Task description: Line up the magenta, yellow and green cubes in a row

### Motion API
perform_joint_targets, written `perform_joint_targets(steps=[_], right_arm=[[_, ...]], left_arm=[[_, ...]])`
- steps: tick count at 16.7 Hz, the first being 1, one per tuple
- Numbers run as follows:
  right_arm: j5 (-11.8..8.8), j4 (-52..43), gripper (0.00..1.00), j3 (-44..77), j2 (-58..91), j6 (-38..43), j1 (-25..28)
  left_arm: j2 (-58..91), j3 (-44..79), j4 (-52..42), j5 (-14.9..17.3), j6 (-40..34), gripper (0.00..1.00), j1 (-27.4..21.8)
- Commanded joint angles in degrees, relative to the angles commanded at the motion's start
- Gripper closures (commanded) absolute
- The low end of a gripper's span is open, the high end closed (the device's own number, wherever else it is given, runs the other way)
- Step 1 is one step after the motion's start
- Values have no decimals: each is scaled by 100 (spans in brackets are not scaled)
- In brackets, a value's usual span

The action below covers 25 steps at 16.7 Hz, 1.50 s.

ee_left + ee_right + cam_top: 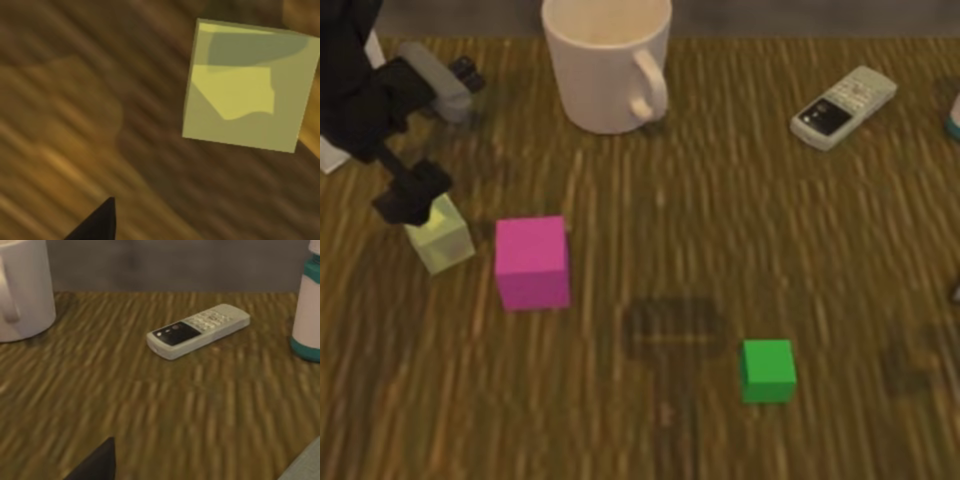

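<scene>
Home-like simulated tabletop: mug (pixel 607 62), remote (pixel 843 107), wood-grain table (pixel 650 260).

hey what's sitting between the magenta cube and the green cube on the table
Nothing. In the top view, the stretch from the magenta cube to the green cube is bare wooden table, crossed only by a faint dark shadow.

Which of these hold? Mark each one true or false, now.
1. The yellow cube lies left of the magenta cube. True.
2. The green cube touches the magenta cube. False: it sits apart, toward the right.
3. The left gripper is over the yellow cube's far edge. True.
4. The mug lies tipped over. False: it stands upright.
5. The phone rests on the green cube. False: it lies on the table.
</scene>
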Motion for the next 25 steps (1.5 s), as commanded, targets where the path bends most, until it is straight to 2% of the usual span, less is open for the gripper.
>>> perform_joint_targets(steps=[3,6,12,19,24,25], right_arm=[[24,513,0,-370,-621,-270,-591],[34,718,0,-489,-902,-363,-840],[34,718,0,-489,-902,-363,-840],[34,718,0,-489,-902,-363,-840],[34,718,0,-489,-902,-363,-840],[34,718,0,-489,-902,-363,-840]], left_arm=[[799,761,-442,1,327,0,-57],[1121,1063,-610,1,457,0,-80],[1137,964,-503,0,461,0,-59],[1603,-7,980,5,470,0,-70],[1683,-140,1156,6,475,0,-70],[1683,-140,1156,6,475,8,-70]])
